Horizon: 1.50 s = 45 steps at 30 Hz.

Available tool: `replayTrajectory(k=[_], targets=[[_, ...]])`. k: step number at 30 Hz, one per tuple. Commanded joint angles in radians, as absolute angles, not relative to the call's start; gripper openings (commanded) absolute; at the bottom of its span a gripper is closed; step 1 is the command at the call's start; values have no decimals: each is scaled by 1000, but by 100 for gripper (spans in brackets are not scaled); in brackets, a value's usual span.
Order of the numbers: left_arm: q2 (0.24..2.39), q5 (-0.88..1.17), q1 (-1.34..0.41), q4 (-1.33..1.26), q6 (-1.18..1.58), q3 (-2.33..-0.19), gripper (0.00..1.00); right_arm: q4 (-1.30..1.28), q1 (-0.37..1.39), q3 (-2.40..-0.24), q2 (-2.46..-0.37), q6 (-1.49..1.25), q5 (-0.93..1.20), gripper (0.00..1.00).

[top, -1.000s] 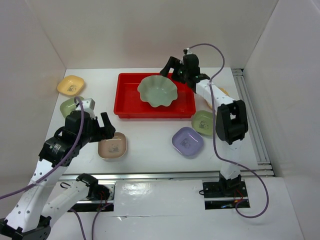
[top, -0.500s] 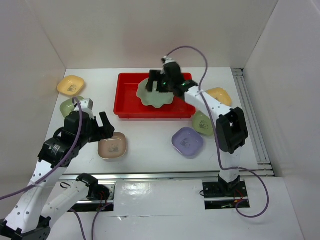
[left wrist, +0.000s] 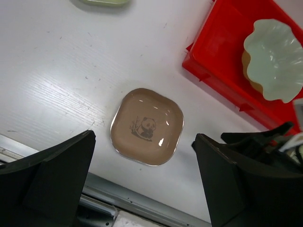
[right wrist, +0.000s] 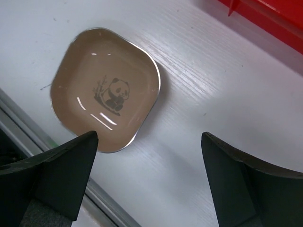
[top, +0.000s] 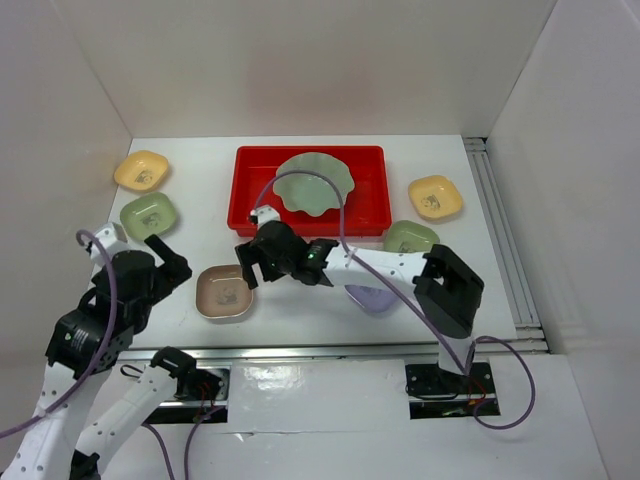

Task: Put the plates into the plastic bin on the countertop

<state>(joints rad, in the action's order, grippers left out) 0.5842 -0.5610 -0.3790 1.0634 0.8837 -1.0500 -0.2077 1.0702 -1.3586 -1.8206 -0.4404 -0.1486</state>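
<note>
Beige dish (top: 224,291) with a panda print lies on the countertop (top: 300,312) near its front edge, in front of the left corner of the red bin (top: 245,190) and apart from it. The right gripper (top: 250,266) hangs just right of its rim, fingers (right wrist: 57,175) spread wide and holding nothing; in the wrist view the dish sits ahead of the left finger, not between the two. That arm reaches low and leftward over the lavender dish (top: 372,299). The left gripper (top: 168,262), also wide apart and empty, hovers left of the beige dish, its arm folded near its base. The scalloped dish (top: 313,183) lies in the bin. The left yellow dish (top: 142,170) and left green dish (top: 149,211) lie left of the bin, the right yellow dish (top: 435,196) and right green dish (top: 410,237) to its right.
</note>
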Motion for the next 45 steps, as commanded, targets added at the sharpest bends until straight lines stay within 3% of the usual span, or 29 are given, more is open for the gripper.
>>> replayTrajectory(k=[1,8,11,12,16,20,21,24,31,37,45], targets=[[520,-637,-383,1092,959,-1085,100,-141,1097,-1380,-1902,-471,-193,95],[497,-637,-383,1092,959,-1075,100,-120,1109,-1439,-2029,-500,-193,90],[497,-637,-383,1092,950,-1075,100,-130,1109,-1448,-2059,-520,-207,81],[497,-637,-383,1083,950,-1075,100,-130,1109,-1448,-2068,-520,-196,70],[497,-637,-383,1074,940,-1066,100,-130,1109,-1457,-2091,-538,-196,40],[497,-637,-383,1074,940,-1066,100,-143,1118,-1476,-2103,-561,-187,32],[497,-637,-383,1074,940,-1066,100,-143,1118,-1485,-2115,-561,-187,20],[488,-637,-383,1074,940,-1066,100,-173,1118,-1494,-2125,-595,-218,0],[488,-637,-383,1065,940,-1057,100,-198,1118,-1430,-2010,-630,-288,0],[468,-637,-383,1065,940,-1057,100,-189,1115,-1396,-1749,-605,-273,0],[498,-549,-383,990,850,-1037,100,-297,915,-1537,-1666,-522,-262,0]])
